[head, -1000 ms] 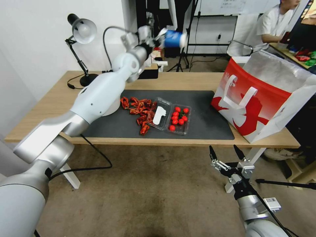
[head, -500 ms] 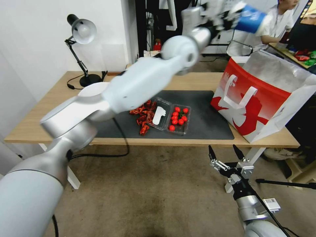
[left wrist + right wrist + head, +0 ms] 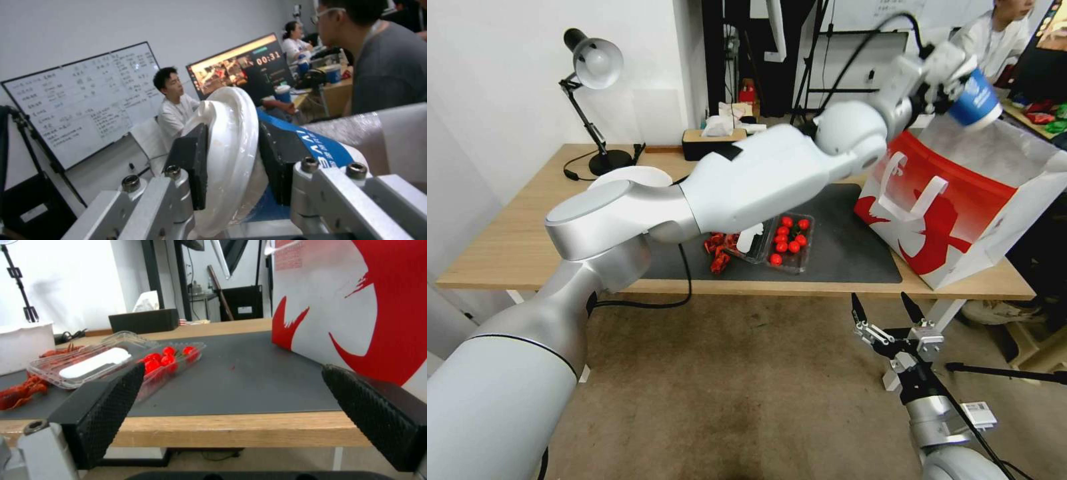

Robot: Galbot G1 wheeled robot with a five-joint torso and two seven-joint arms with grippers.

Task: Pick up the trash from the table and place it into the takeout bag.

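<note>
takeout bag: right side cut off | interior hidden

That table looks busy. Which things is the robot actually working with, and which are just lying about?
In use:
- blue-and-white paper cup, gripped in the left claw
- takeout bag beneath it

Lying about:
- desk lamp
- clear tray of tomatoes
- tissue box
- right claw, open, idle in front of the table

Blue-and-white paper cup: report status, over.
Left gripper shut on the blue-and-white paper cup, held above the open mouth of the red-and-white paper takeout bag. Right gripper open, parked low before the light-wood table. Nothing in the way.
</note>
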